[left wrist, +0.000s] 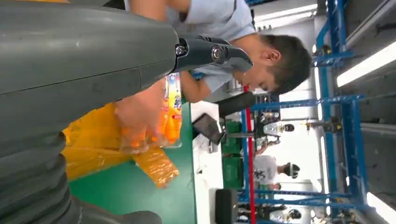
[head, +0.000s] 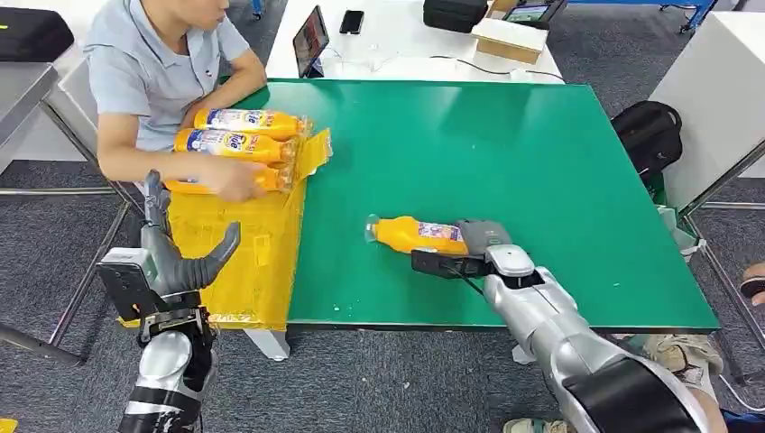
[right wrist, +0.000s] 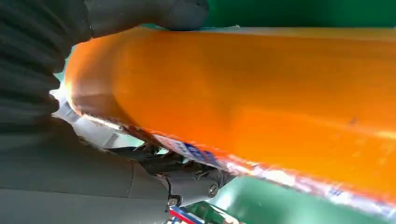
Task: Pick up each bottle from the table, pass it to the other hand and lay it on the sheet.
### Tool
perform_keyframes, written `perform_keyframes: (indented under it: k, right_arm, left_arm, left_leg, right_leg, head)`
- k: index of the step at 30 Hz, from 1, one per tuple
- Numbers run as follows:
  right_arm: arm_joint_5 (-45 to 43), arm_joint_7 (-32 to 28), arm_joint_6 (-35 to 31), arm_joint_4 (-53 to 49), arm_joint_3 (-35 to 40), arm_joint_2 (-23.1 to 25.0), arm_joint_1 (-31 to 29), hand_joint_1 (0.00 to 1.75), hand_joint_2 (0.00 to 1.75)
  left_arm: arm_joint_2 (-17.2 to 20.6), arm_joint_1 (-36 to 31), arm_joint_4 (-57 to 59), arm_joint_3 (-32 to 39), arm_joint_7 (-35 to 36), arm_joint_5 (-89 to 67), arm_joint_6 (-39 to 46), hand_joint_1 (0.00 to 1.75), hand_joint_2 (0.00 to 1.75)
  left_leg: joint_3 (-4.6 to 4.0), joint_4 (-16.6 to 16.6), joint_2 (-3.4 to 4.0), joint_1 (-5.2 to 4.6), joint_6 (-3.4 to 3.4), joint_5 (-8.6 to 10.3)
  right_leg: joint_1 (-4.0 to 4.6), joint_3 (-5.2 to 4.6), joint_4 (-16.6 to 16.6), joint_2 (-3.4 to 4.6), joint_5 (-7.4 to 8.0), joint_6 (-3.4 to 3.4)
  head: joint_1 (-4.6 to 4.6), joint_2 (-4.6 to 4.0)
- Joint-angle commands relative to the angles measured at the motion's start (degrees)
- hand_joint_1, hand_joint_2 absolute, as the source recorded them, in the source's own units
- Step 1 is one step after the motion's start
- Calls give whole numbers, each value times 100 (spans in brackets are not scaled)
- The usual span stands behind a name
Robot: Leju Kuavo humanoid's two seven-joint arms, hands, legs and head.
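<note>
An orange bottle [head: 415, 234] lies on its side on the green table [head: 505, 153], cap end pointing left. My right hand [head: 476, 245] grips its base end; up close the orange bottle [right wrist: 261, 102] sits between the thumb and fingers [right wrist: 191, 186]. My left hand [head: 176, 248] is raised and open above the near end of the yellow sheet [head: 244, 262], holding nothing. Three orange bottles [head: 239, 144] lie at the sheet's far end, the nearest under a person's hand [head: 230, 180]. In the left wrist view the same bottles [left wrist: 170, 112] show beyond my fingers [left wrist: 210, 51].
A person [head: 158, 63] sits at the table's far left corner, arms over the sheet. A white table behind holds a tablet [head: 311, 38], a phone [head: 352, 22] and a box [head: 510, 38]. A black backpack [head: 645, 131] lies on the floor at the right.
</note>
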Motion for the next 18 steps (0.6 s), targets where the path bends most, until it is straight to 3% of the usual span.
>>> perform_keyframes:
  k: [1, 4, 6, 11, 13, 15, 18]
  right_arm:
    - [-74, -7, 386, 768, 307, -185, -302, 175, 175]
    - [-103, -169, 294, 723, 313, -161, -281, 175, 175]
    - [-485, -937, -22, 579, 47, -198, -156, 175, 175]
    - [-634, -1197, -111, 534, -52, -191, -93, 175, 175]
    - [-1646, -2596, -676, 62, -795, -126, 306, 175, 175]
    - [-2396, -3460, -1547, -842, -1261, 110, 815, 175, 175]
    - [-2455, -3122, -1441, -1498, -1071, 142, 1096, 175, 175]
  left_arm:
    - [96, -272, 540, 207, 64, 1, -99, 0, 175]
    - [101, -283, 569, 195, 62, 3, -115, 0, 175]
    - [121, -284, 562, 162, 31, 45, -172, 0, 175]
    - [133, -281, 549, 148, 25, 53, -174, 0, 175]
    - [111, -283, 508, 82, -58, 224, -251, 0, 175]
    - [10, -230, 387, -10, -27, 488, -341, 0, 175]
    - [1, -214, 358, -139, -16, 498, -298, 0, 175]
  left_leg:
    - [14, -3, -5, 6, -8, -3]
    - [13, -4, -5, 0, -5, -1]
    - [12, -4, -4, 3, -7, -2]
    - [16, -4, 3, 5, -10, -6]
    - [18, -6, 8, 6, -10, -6]
    - [23, -9, -3, 9, -12, -6]
    - [10, -3, 16, 9, -10, -11]
  right_leg:
    - [8, 21, -7, -17, -5, -15]
    - [2, 20, -3, -13, -3, -6]
    - [5, 20, -5, -12, -1, -7]
    - [8, 24, -6, -10, -3, -11]
    - [9, 24, -8, -8, -2, -10]
    - [13, 34, -12, -22, -7, -13]
    - [13, 16, -3, 2, -5, -10]
  head:
    - [0, 0]
    - [-2, 0]
    - [0, 0]
    - [-2, 0]
    - [-2, 0]
    - [0, 0]
    - [0, 0]
